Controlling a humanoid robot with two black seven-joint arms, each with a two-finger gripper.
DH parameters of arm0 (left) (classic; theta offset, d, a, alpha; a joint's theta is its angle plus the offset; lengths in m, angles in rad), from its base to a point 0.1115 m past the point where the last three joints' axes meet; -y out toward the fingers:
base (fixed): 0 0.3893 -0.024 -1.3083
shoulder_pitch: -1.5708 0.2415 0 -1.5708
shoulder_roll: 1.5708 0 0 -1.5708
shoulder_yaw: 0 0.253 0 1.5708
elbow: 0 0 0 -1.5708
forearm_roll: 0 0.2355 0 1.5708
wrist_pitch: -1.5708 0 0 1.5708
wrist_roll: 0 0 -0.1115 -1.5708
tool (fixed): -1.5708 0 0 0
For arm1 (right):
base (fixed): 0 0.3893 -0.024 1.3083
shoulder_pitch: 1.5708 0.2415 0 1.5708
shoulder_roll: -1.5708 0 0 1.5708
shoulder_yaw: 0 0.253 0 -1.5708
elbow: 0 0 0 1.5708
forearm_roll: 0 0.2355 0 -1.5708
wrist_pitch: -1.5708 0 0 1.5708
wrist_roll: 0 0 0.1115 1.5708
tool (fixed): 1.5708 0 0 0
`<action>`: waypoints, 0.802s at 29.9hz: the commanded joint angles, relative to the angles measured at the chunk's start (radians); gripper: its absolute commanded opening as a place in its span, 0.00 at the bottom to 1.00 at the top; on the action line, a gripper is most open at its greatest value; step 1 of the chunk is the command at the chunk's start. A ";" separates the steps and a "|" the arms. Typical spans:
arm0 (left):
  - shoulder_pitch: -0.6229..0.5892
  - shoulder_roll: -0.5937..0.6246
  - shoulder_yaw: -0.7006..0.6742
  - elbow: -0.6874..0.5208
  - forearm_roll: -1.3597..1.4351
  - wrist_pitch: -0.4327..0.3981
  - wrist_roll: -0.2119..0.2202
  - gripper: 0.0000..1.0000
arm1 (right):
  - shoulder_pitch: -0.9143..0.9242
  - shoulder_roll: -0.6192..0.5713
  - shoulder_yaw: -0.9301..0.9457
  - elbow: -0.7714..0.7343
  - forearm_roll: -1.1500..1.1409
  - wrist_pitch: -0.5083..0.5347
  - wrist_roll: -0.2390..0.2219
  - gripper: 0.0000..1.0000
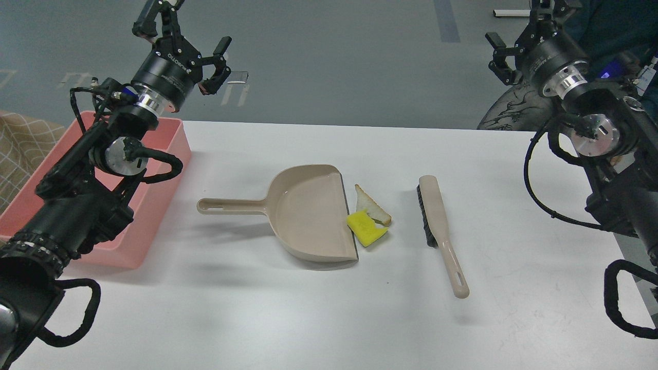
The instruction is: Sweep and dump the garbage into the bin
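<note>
The garbage lies mid-table: a white triangular bread slice point(371, 205) and a yellow spongy chunk point(366, 229), the chunk touching the open lip of a beige dustpan point(308, 210). To their right lies a beige hand brush point(437, 221), bristles facing left. The pink bin point(154, 205) stands at the table's left edge, partly hidden by my left arm. My left gripper point(187, 38) is raised above the bin's far corner, open and empty. My right gripper point(519, 36) hovers high at the far right, beyond the table's back edge, open and empty.
The dustpan handle point(226, 206) points left toward the bin. The brush handle point(457, 277) points toward the table's front. A tan patterned cloth point(20, 149) shows left of the bin. White tabletop point(514, 318) stretches between brush and right arm.
</note>
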State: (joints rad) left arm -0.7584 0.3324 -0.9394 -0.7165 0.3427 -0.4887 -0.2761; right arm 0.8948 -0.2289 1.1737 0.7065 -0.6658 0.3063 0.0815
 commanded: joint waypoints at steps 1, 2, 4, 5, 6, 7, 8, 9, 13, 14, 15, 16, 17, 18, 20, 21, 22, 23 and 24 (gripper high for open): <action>0.004 -0.003 0.056 0.002 -0.001 0.000 -0.002 0.98 | -0.016 -0.003 0.000 0.001 0.000 0.000 0.001 1.00; 0.004 -0.003 0.056 0.002 -0.001 0.000 -0.006 0.98 | -0.019 -0.003 0.000 0.001 0.000 0.000 0.004 1.00; 0.001 -0.003 0.053 0.003 -0.002 0.000 -0.005 0.98 | -0.030 -0.003 0.001 -0.005 0.000 0.000 0.012 1.00; 0.001 -0.003 0.051 0.002 -0.002 0.000 -0.003 0.98 | -0.030 -0.003 0.001 -0.007 0.000 0.000 0.012 1.00; -0.001 -0.003 0.051 0.002 -0.002 0.000 -0.002 0.98 | -0.030 -0.003 0.001 -0.007 0.000 0.000 0.012 1.00; -0.001 -0.003 0.051 0.002 -0.002 0.000 0.000 0.98 | -0.033 -0.003 -0.002 -0.004 0.000 0.000 0.012 1.00; -0.002 -0.003 0.051 0.002 -0.004 0.000 0.000 0.98 | -0.033 -0.003 0.000 -0.007 0.000 0.000 0.012 1.00; -0.008 -0.003 0.050 0.002 -0.005 0.000 -0.002 0.98 | -0.033 0.003 0.003 -0.007 0.002 -0.006 0.012 1.00; -0.024 0.004 0.037 0.003 -0.010 0.000 -0.012 0.98 | -0.034 0.006 0.003 -0.004 0.002 0.002 0.012 1.00; -0.028 0.004 0.036 0.003 -0.010 0.000 -0.014 0.98 | -0.036 0.006 0.003 -0.004 0.002 0.005 0.012 1.00; -0.032 0.004 0.033 0.003 -0.008 0.000 -0.015 0.98 | -0.034 0.005 0.001 -0.010 0.002 0.007 0.012 1.00; -0.033 0.004 0.033 0.003 -0.008 0.000 -0.015 0.98 | -0.030 0.005 0.001 -0.018 0.002 0.005 0.012 1.00; -0.036 0.008 0.033 0.005 -0.007 0.000 -0.015 0.98 | -0.028 0.006 0.003 -0.019 0.002 0.002 0.012 1.00; -0.041 0.011 0.031 0.008 -0.008 0.000 -0.017 0.98 | -0.028 0.008 0.003 -0.019 0.002 -0.006 0.012 1.00; -0.042 0.011 0.016 0.012 -0.010 0.000 -0.021 0.98 | -0.028 0.010 0.003 -0.019 0.002 -0.007 0.012 1.00; -0.041 0.005 -0.013 0.022 -0.011 0.000 -0.031 0.98 | -0.033 0.010 0.003 -0.018 0.002 -0.007 0.012 1.00; -0.041 0.002 -0.030 0.034 -0.014 0.000 -0.035 0.98 | -0.036 0.010 0.003 -0.015 0.002 -0.007 0.012 1.00; -0.041 -0.004 -0.056 0.051 -0.025 0.000 -0.038 0.98 | -0.036 0.010 0.003 -0.021 0.000 -0.007 0.012 1.00; -0.041 -0.022 -0.062 0.067 -0.031 0.000 -0.037 0.98 | -0.037 0.008 0.003 -0.024 0.000 -0.010 0.012 1.00</action>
State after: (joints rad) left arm -0.7995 0.3362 -0.9601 -0.6865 0.3285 -0.4887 -0.3075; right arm 0.8628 -0.2198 1.1765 0.6882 -0.6642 0.3000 0.0937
